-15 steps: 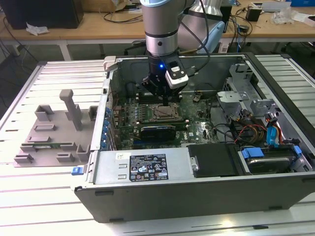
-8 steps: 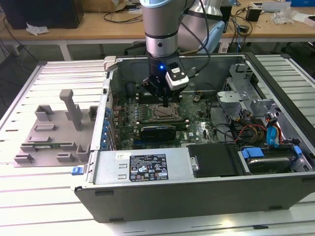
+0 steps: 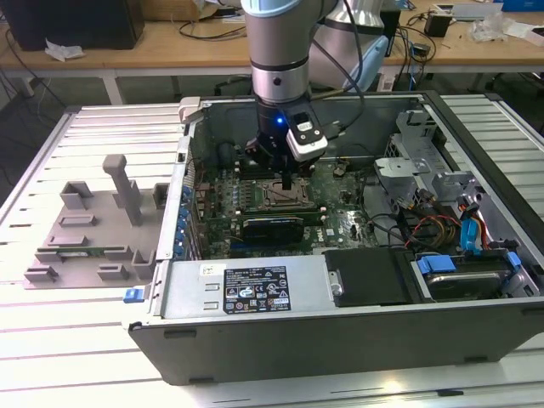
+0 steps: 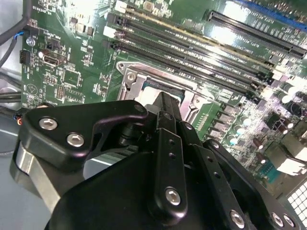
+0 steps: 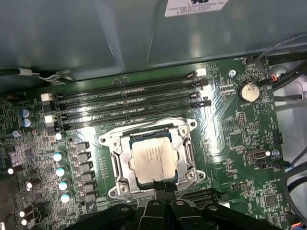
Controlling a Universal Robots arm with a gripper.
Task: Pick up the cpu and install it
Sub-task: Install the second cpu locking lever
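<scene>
Exterior view: high, off the arm, looking down into the open case [image 3: 340,331], tray [image 3: 85,229] on the exterior view's left, benches behind. First wrist view: close, facing straight down on the socket [image 5: 152,160] and RAM slots [image 5: 129,103]. Second wrist view: closer, oblique past the gripper [image 4: 165,103] body. Shared by all: socket area of the board [image 3: 340,217].

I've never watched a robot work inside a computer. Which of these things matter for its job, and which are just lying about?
Part of the job:
- the flat square silver-topped cpu, lying in the metal-framed motherboard socket
- the black gripper, right above it

Lying about:
- the grey plastic fixture tray
- the black memory slots
- the round silver coin battery
</scene>
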